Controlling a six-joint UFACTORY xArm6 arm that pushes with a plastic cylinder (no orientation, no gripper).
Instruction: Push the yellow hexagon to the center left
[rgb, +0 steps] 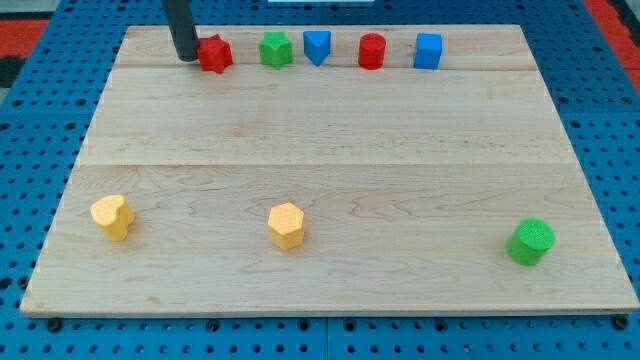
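One dark rod ends in my tip (187, 57), which grasps nothing and rests at the board's (330, 130) far left, touching or just beside the red block (215, 53) at its 3 o'clock. Beyond that block run a green block (276, 49), blue block (317, 46), red cylinder (372, 51) and blue cube (428, 50); blue pegboard (40, 150) surrounds the pale wood. Well apart, toward 5 o'clock from my tip, lies the yellow hexagon (286, 225), between a yellow block (112, 216) and a green cylinder (530, 241).
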